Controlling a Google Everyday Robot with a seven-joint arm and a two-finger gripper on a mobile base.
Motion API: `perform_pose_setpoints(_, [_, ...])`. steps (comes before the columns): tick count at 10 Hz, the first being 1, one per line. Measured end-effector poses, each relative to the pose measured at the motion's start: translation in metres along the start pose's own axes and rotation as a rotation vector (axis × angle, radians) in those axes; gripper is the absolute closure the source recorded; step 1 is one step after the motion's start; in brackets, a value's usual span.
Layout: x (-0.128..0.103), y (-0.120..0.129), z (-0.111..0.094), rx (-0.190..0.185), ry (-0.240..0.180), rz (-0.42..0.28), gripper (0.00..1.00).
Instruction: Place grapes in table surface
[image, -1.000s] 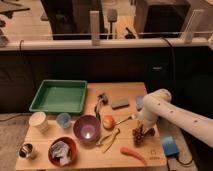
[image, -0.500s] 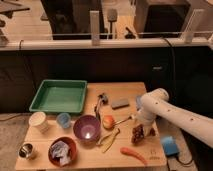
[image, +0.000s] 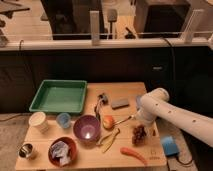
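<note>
The grapes (image: 139, 133), a dark purple-red bunch, lie on the light wooden table surface (image: 127, 92) near its right front part. My white arm reaches in from the right. Its end bends down over the grapes, and the gripper (image: 141, 123) sits right above them, mostly hidden by the wrist. I cannot tell whether it touches the bunch.
A green tray (image: 59, 96) stands at the back left. A purple bowl (image: 86, 128), an apple (image: 108, 122), a yellow peel (image: 110, 139) and a carrot (image: 132, 154) lie left of and in front of the grapes. A grey block (image: 120, 103) lies behind them. A blue sponge (image: 168, 146) is at the right edge. Cups (image: 38, 120) and a red bowl (image: 62, 150) stand front left.
The end of the arm has stayed almost in place over the grapes. The grapes stay in the same spot.
</note>
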Motion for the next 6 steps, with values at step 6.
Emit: perform_pose_setpoints(6, [-0.0009, 0.002, -0.0019, -0.004, 0.006, -0.003, 0.2])
